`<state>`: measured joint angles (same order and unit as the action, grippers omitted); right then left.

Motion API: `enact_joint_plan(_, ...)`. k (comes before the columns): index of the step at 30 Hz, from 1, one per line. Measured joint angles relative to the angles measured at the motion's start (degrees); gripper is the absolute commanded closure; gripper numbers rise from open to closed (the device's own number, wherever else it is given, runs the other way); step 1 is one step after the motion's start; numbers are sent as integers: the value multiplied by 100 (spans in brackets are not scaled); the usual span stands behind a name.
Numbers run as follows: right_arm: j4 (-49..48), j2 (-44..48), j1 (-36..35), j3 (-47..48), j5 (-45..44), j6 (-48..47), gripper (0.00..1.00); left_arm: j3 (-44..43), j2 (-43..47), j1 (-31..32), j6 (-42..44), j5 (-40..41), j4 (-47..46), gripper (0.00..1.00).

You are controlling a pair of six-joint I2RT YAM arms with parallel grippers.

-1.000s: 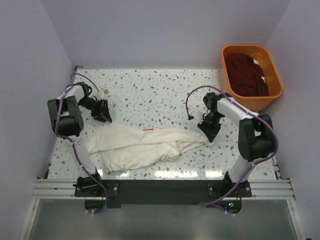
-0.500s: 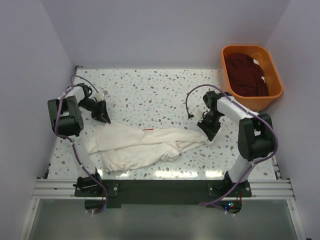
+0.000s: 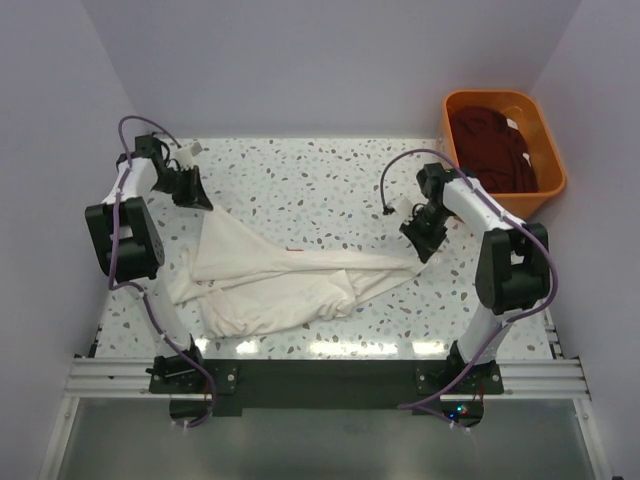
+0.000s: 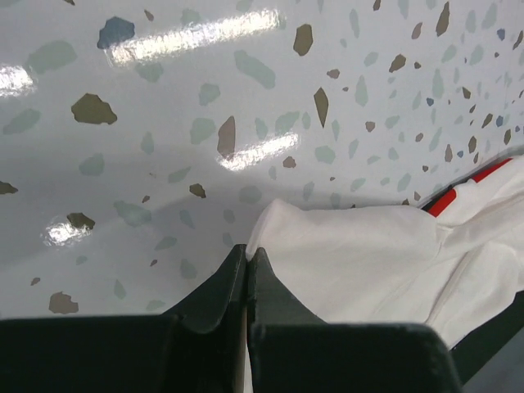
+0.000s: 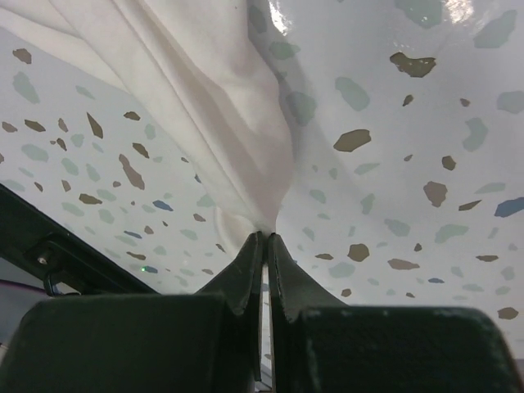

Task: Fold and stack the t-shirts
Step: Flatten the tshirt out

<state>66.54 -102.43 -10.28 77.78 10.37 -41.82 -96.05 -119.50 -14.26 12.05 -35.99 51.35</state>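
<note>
At the near edge, an aluminium rail (image 3: 320, 375) carries both arm bases. Directly beyond it, the cream-white t-shirt (image 3: 280, 290) lies crumpled on the speckled tabletop (image 3: 320, 190), bunched toward the near left and drawn out in a long band toward the right. A thin line of red print (image 3: 297, 253) shows on its upper fold. The left end effector (image 3: 200, 200) is positioned at the far left of the tabletop. Its jaws are closed on the far left corner of the cream-white t-shirt, which rises from the heap as a taut triangular panel. The left wrist view shows the fingertips (image 4: 247, 255) pressed together with the cloth edge (image 4: 352, 254) between them and a red strip (image 4: 467, 184) at the right. The right end effector (image 3: 425, 245) is positioned at the right end of the band. Its jaws are closed on the cloth there. The right wrist view shows gathered folds (image 5: 196, 98) converging into the closed tips (image 5: 266, 241). Purple cables (image 3: 125, 215) loop along both arms, clear of the cloth. The stretch of tabletop between the two end effectors carries only the shirt. In the far right corner, close beside the right end effector, an orange tub (image 3: 505, 208) holds a dark maroon t-shirt (image 3: 495, 150), heaped and unfolded.
</note>
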Motion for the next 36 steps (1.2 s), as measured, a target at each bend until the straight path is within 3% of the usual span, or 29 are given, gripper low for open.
enact_joint_plan(2,57,0,70,90,79,-59,93,-24,50,0,-52,-42,-83,100)
enact_joint_plan(3,79,0,103,109,138,-90,77,-28,55,0,-61,-63,-116,100)
enact_joint_plan(5,142,0,131,109,223,-140,56,-28,52,0,-85,-98,-144,100)
enact_joint_plan(7,192,0,136,109,310,-162,48,-28,52,0,-103,-138,-153,100)
enact_joint_plan(11,201,-17,131,109,455,-109,41,-31,52,0,-105,-190,-160,100)
enact_joint_plan(16,173,-101,146,109,520,-42,42,-68,52,0,-105,-208,-155,100)
enact_joint_plan(23,175,-144,146,63,570,-68,54,-103,52,2,-101,-229,-151,100)
enact_joint_plan(31,44,-348,144,-210,551,-68,57,-107,48,2,-101,-232,-151,100)
enact_joint_plan(34,-17,-409,144,-380,514,-70,72,-116,48,2,-98,-229,-149,100)
enact_joint_plan(35,-44,-417,144,-415,509,-63,85,-120,48,2,-98,-232,-149,100)
enact_joint_plan(36,-61,-420,144,-431,496,-59,91,-122,48,2,-98,-232,-149,100)
